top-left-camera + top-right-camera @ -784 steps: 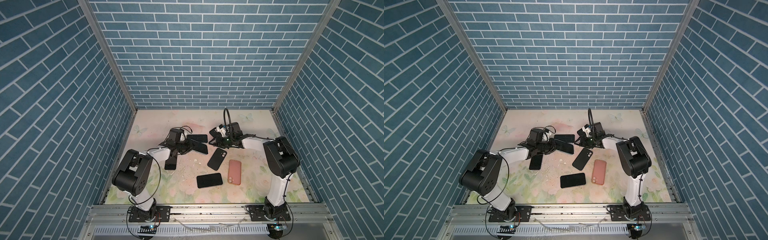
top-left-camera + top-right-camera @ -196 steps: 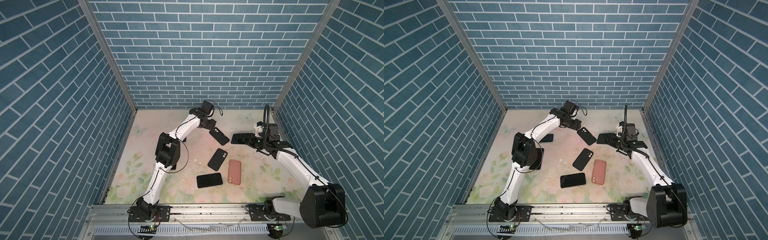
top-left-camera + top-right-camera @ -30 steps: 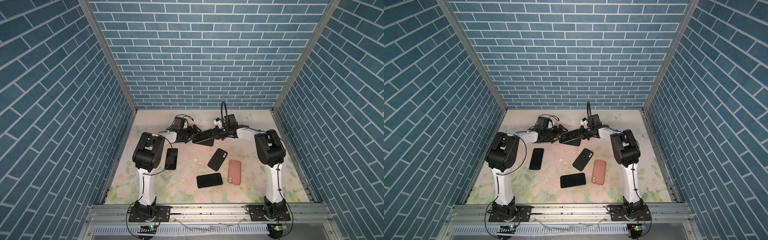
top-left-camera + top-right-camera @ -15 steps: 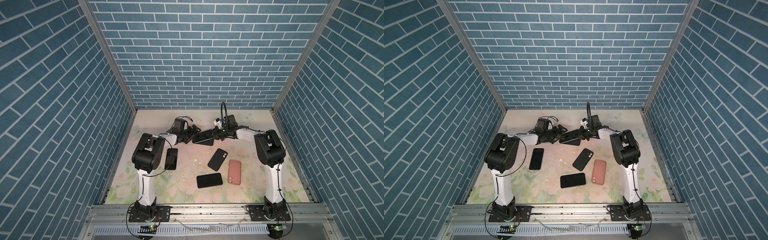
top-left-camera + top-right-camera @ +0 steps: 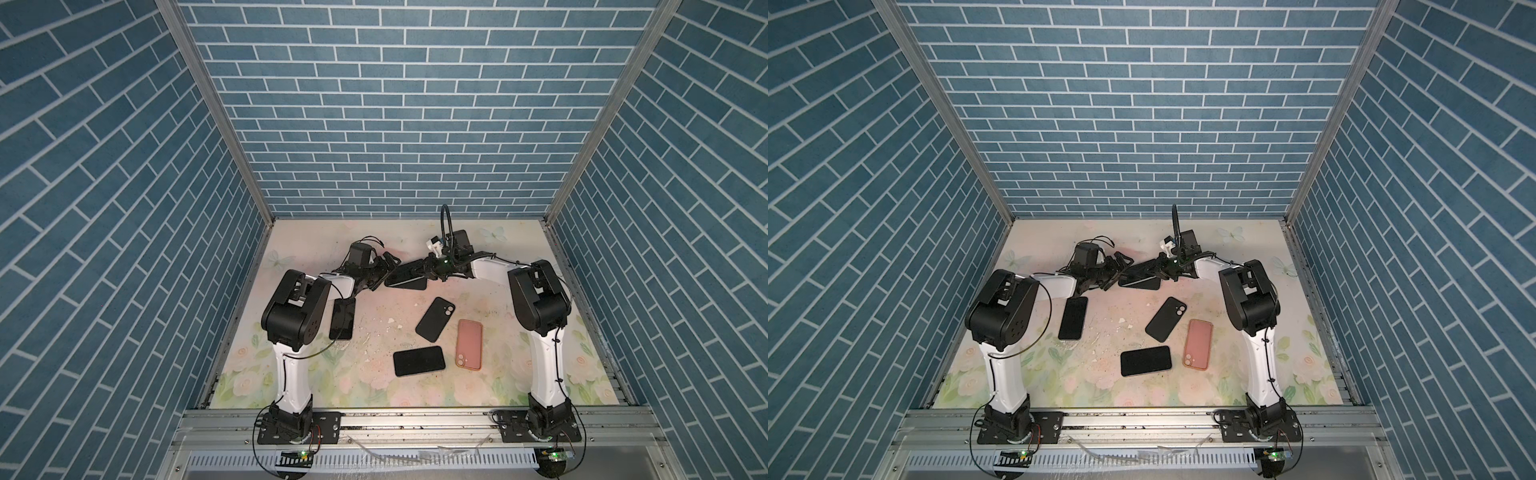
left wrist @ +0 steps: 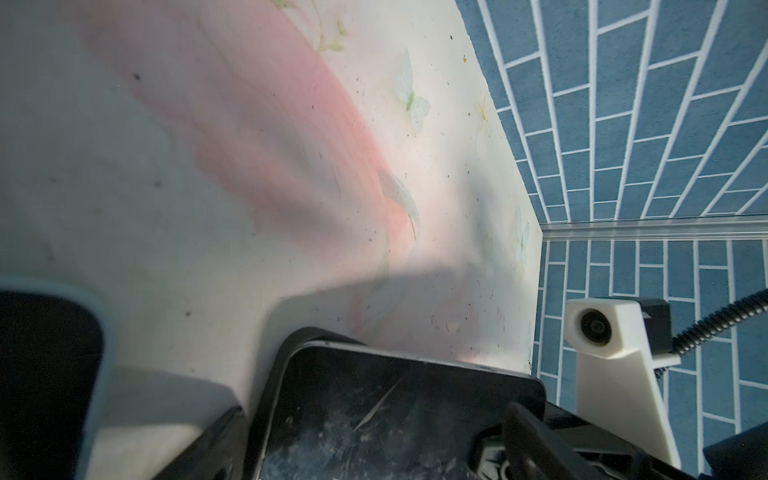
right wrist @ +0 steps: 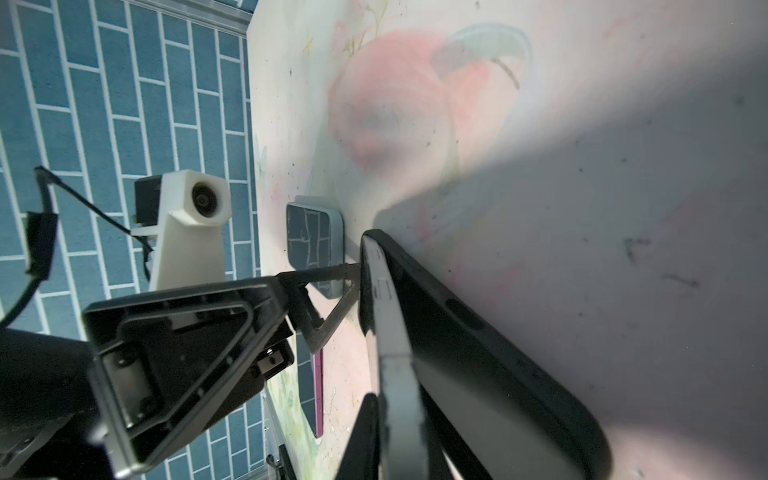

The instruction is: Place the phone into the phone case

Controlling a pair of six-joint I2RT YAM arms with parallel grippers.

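Note:
At the back middle of the table both grippers meet on a black phone [image 5: 405, 279] held tilted over a black phone case [image 7: 478, 353]. In the right wrist view the phone's silver edge [image 7: 395, 353] stands well up out of the case along one long side. My right gripper [image 5: 419, 274] is shut on that edge, one finger on each face. My left gripper [image 5: 384, 270] is open at the other end, and one of its fingers [image 7: 328, 299] touches the case's corner. In the left wrist view the phone's screen [image 6: 395, 407] fills the space between the jaws.
A light-blue-rimmed phone [image 7: 313, 241] lies just beside the left gripper. A black phone [image 5: 343, 318] lies by the left arm. A black case [image 5: 435, 319], a pink case [image 5: 469, 344] and another black phone [image 5: 419, 360] lie mid-table. The back wall is close.
Six seconds ago the arms were apart, the right carrying the phone at the right. Now they meet at the back middle. Over the last second nothing visibly moved.

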